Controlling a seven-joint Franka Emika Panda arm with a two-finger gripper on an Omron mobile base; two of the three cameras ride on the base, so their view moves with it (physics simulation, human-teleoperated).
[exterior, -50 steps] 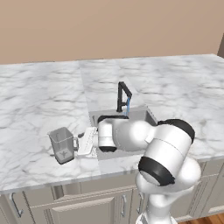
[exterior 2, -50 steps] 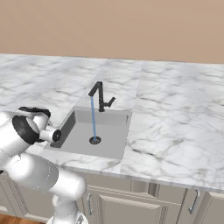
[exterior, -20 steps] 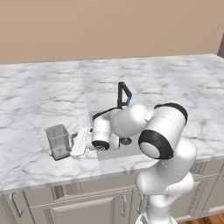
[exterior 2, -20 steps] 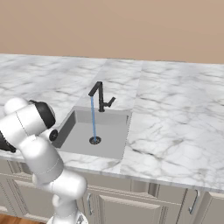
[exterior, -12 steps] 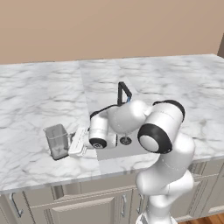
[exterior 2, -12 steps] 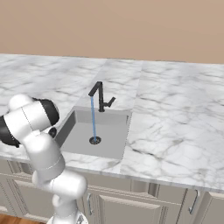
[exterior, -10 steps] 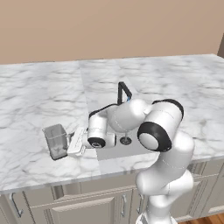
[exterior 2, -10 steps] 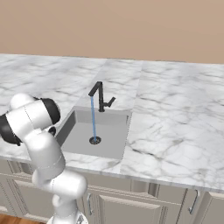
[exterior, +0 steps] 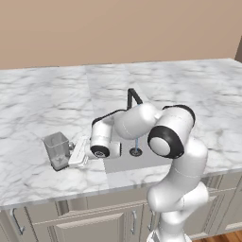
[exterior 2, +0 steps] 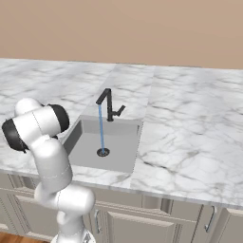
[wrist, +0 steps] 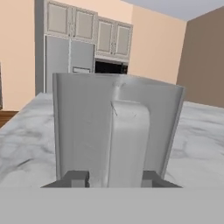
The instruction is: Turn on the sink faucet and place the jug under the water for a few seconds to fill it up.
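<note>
- While the water [exterior 2: 101, 128] already falls in a thin blue line from the sink faucet [exterior 2: 108, 104] to the drain, I have moved my hand leftward across the desk [exterior: 33, 106] over the last couple of seconds, away from the sink [exterior 2: 114, 149], pushing the jug [exterior: 57, 150] along.
- That tells me the faucet step is done and the pickup is the step in hand; filling is not yet begun.
- Seen along my hand, the jug fills the frame, and its side handle [wrist: 129, 144] sits between my two fingertips [wrist: 77, 178], one on each side.
- My jaws [exterior: 77, 153] stand apart around that handle; I cannot tell whether either tip touches it yet, so I judge nothing is gripped.
- The jug stands upright on the marble desk, left of the sink and well apart from the stream.
- Its long axis runs vertical, wide rim up and dark base down.
- Its handle points toward me and toward the sink.
</note>
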